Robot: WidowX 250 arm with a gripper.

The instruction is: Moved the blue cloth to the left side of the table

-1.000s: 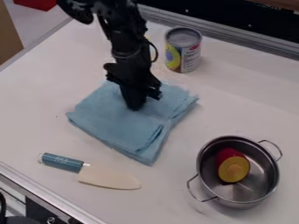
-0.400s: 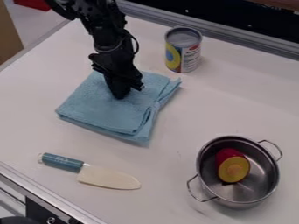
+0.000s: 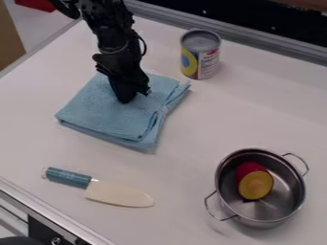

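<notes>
Resting: pincer (image 3: 125,98) on blue cloth (image 3: 102,115), left of centre on worktop (image 3: 220,117). Cannot tell whether it grips. Leftward shift judged mostly done; final placement and withdrawal remain.

One camera looks down aslant over the table (image 3: 191,129).

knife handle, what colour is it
The handle is teal blue, with small pale marks on it; it shows best in the camera view.
</notes>
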